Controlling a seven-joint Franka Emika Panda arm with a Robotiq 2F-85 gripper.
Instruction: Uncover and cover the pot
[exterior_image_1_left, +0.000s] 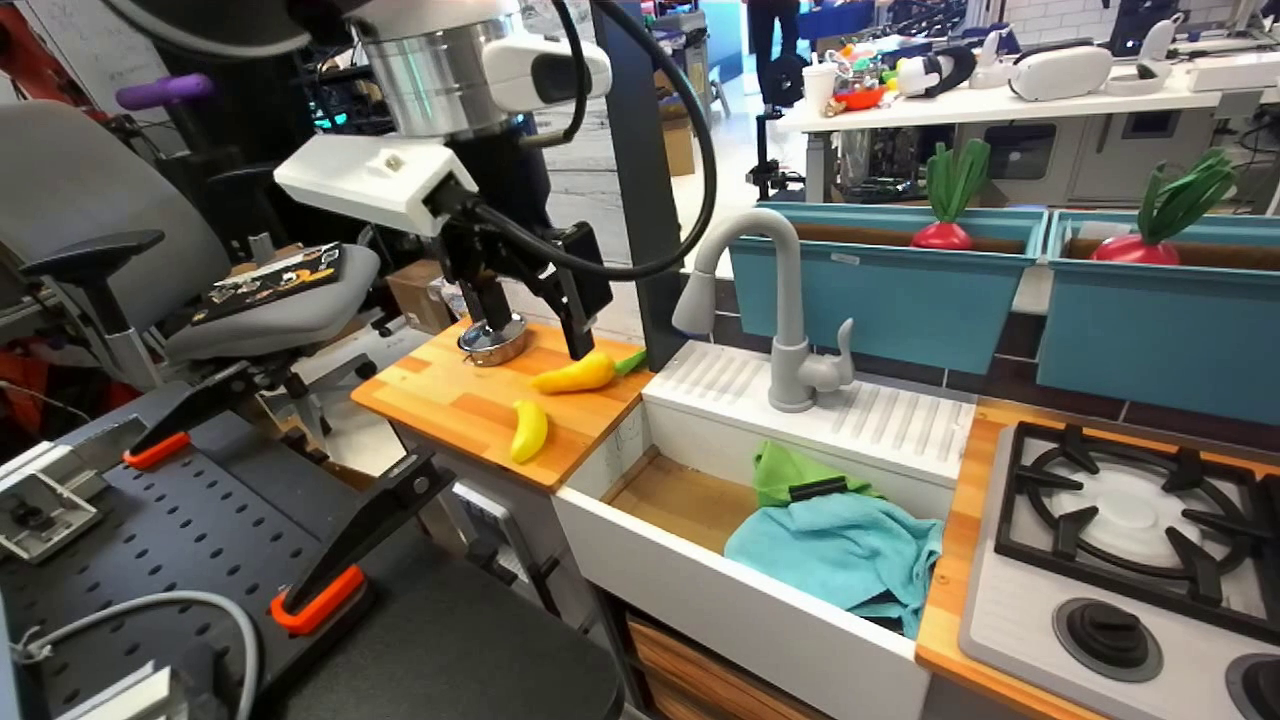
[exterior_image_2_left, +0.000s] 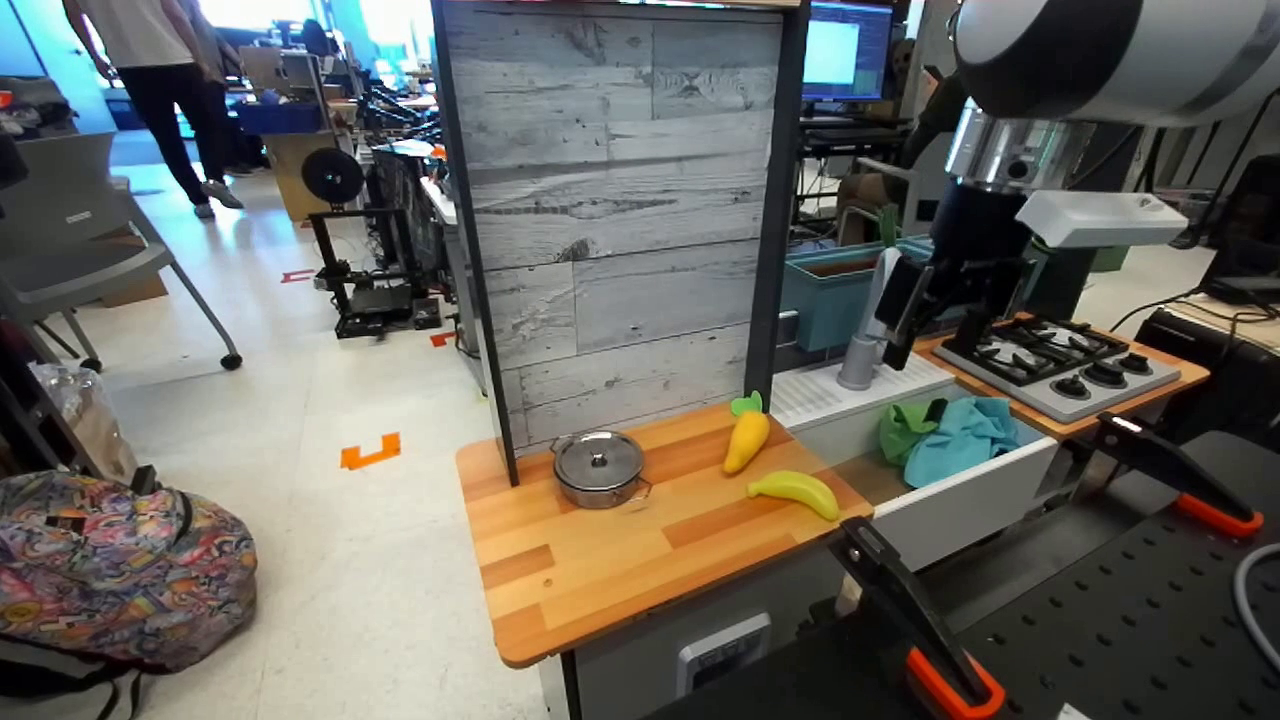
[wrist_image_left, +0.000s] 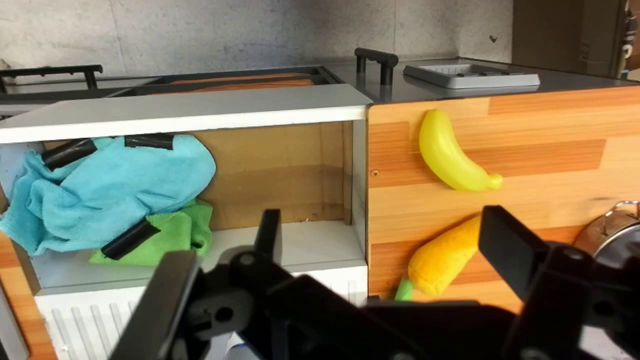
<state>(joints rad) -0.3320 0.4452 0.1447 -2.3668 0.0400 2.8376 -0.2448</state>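
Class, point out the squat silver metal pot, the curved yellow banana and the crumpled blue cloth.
Squat silver metal pot (exterior_image_2_left: 600, 475), in an exterior view: lidded top.
Curved yellow banana (wrist_image_left: 446, 156), wrist view: mid-body.
Crumpled blue cloth (wrist_image_left: 125, 185), wrist view: broad middle.

silver pot (exterior_image_2_left: 598, 475), black gripper (exterior_image_1_left: 538, 336), yellow banana (exterior_image_2_left: 798, 491), orange-yellow vegetable (exterior_image_2_left: 747, 442) with green tip (exterior_image_2_left: 746, 403), tan-and-brown patchwork counter (exterior_image_2_left: 660, 575), blue cloth (wrist_image_left: 145, 175), green cloth (wrist_image_left: 175, 235), multicoloured backpack (exterior_image_2_left: 130, 575)

A robotics lab with robot arm (exterior_image_2_left: 1160, 60), VR headsets (exterior_image_1_left: 1062, 73), perforated bench (exterior_image_1_left: 200, 540), mock-kitchen sink (exterior_image_1_left: 730, 615) and stovetop (exterior_image_1_left: 1190, 655)
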